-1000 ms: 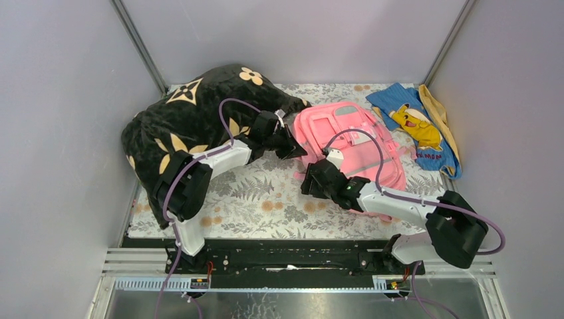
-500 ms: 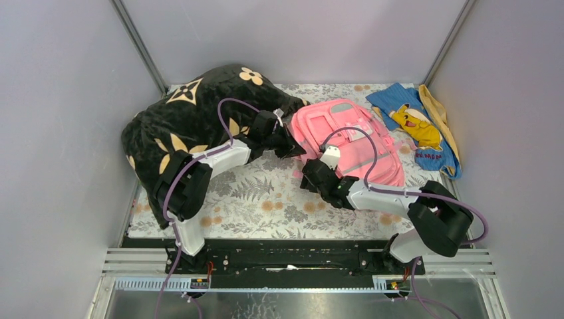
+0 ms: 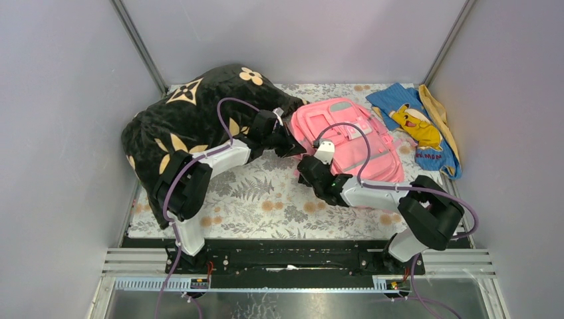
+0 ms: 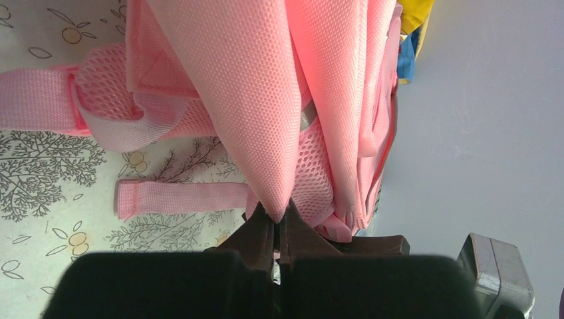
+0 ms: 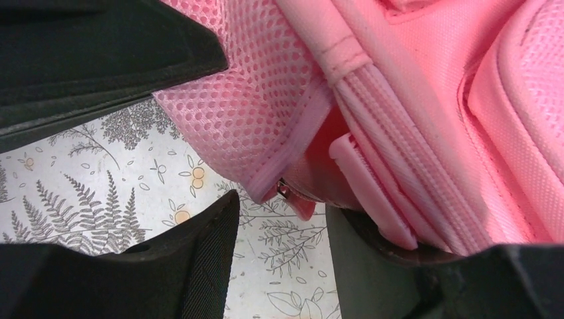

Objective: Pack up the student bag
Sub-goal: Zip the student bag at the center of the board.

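We see left gripper (image 4: 278, 222) clamped on student bag (image 3: 386, 163) mesh; right gripper (image 5: 229, 133) wide, corner between jaws; packing seemingly unstarted.

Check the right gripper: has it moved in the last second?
Yes. In the top view the right gripper has shifted left, farther from the unmoved blue cloth and nearer the left gripper.

one student bag (image 3: 386, 163), one pillow (image 3: 193, 116), one cloth (image 3: 419, 129)

Grey booth, floral table
Plain grey walls (image 3: 292, 33) met at metal posts (image 3: 138, 43); even light fell on the fern-printed table (image 3: 266, 199), a black rail (image 3: 286, 256) along its near edge.
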